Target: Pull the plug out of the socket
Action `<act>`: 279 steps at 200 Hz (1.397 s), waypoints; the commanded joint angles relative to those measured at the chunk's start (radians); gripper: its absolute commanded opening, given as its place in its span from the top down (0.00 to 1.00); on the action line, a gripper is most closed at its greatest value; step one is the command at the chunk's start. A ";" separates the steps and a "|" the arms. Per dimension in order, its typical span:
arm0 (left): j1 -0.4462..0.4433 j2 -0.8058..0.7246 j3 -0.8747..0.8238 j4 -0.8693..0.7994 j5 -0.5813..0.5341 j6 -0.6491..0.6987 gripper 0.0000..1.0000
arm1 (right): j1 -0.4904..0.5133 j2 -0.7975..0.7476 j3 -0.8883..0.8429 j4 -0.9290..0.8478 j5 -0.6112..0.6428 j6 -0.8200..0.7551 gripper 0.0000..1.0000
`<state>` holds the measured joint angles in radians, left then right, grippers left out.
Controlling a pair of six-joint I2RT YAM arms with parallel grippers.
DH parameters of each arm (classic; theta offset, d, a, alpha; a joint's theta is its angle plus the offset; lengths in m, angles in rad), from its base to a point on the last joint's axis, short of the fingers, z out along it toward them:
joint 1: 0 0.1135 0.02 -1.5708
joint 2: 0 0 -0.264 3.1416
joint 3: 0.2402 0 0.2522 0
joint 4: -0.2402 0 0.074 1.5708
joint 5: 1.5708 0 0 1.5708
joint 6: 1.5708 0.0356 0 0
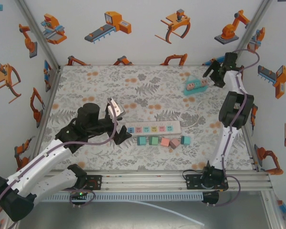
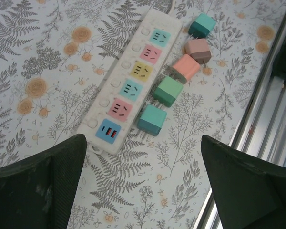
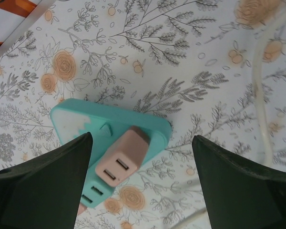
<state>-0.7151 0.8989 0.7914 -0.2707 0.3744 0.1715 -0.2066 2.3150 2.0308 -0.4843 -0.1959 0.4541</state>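
Pink plug point(image 3: 121, 160) seated in teal socket point(image 3: 81, 124), far-right worktop point(image 3: 205, 71): not pulled yet. Right end effector point(image 3: 142, 143) spread astride it, no grip. Left end effector point(image 2: 143, 143) spread above white strip point(image 2: 128, 81), five plugs point(image 2: 170, 91) loose alongside.

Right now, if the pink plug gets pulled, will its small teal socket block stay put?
Probably not: the small teal socket block looks light and unclamped, so it may lift or slide. The pink plug looks rigid and smooth, possibly slippery.
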 commanded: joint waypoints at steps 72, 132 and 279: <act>-0.010 0.099 0.070 0.082 0.017 -0.019 0.03 | 0.062 -0.068 -0.237 0.098 -0.173 0.179 0.44; -0.017 0.033 0.037 0.084 -0.031 -0.078 0.03 | 0.181 -0.354 -0.724 0.335 -0.054 0.415 0.44; 0.142 0.682 0.427 0.169 -0.225 -0.702 0.08 | 0.467 -0.769 -1.263 0.482 0.046 0.729 0.40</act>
<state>-0.6220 1.4467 1.1339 -0.1989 0.0315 -0.4675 0.2249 1.6016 0.7902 0.0444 -0.1440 1.1778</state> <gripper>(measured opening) 0.969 0.614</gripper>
